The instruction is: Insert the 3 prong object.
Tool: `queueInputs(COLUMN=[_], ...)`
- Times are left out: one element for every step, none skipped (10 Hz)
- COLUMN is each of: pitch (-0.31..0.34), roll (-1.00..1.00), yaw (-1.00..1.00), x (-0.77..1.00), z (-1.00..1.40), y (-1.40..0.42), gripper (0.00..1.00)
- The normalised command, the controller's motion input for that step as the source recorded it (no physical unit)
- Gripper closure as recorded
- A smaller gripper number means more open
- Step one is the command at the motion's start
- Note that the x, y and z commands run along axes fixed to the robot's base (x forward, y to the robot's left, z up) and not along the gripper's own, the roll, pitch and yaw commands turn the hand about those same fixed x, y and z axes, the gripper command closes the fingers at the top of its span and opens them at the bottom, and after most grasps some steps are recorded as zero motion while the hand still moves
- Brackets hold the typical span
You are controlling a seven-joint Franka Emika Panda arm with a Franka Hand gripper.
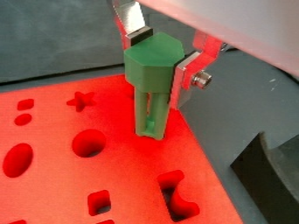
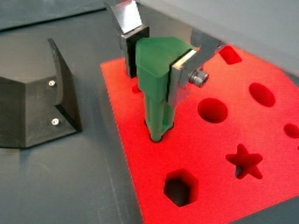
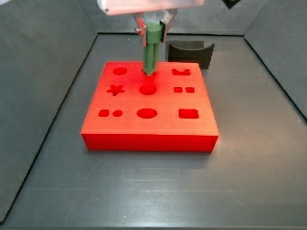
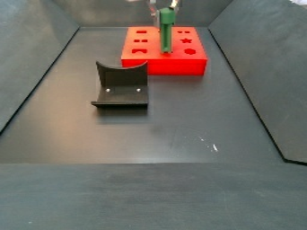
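My gripper [image 1: 163,57] is shut on the 3 prong object [image 1: 149,96], a bright green stick with a thick head and thin parallel rods. It hangs upright over the red block [image 1: 117,179]. In both wrist views the silver fingers [image 2: 184,63] clamp its head. Its lower end [image 2: 156,133] is at the block's top near one edge. I cannot tell whether it is in a hole. In one side view the gripper [image 3: 153,25] holds the stick [image 3: 150,56] over the back part of the block [image 3: 150,139], in the other over the front part. It also shows in a side view [image 4: 167,22].
The red block [image 4: 168,65] has several shaped holes: a star [image 2: 243,159], rounds [image 2: 212,109] and ovals [image 1: 87,142]. A dark grey block with a curved notch [image 4: 120,87] stands on the grey floor beside it, also showing in other views [image 3: 189,52] [image 2: 35,96]. Grey walls surround the floor.
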Motion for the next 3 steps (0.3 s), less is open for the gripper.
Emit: queueInputs(pitch=[0.0,0.0,0.0], roll=[0.0,0.0,0.0], yaw=[-0.06,0.0,0.0], x=[0.0,0.0,0.0], z=[-0.12,0.0,0.0], y=[0.0,0.0,0.0], gripper=[1.0,1.0,1.0])
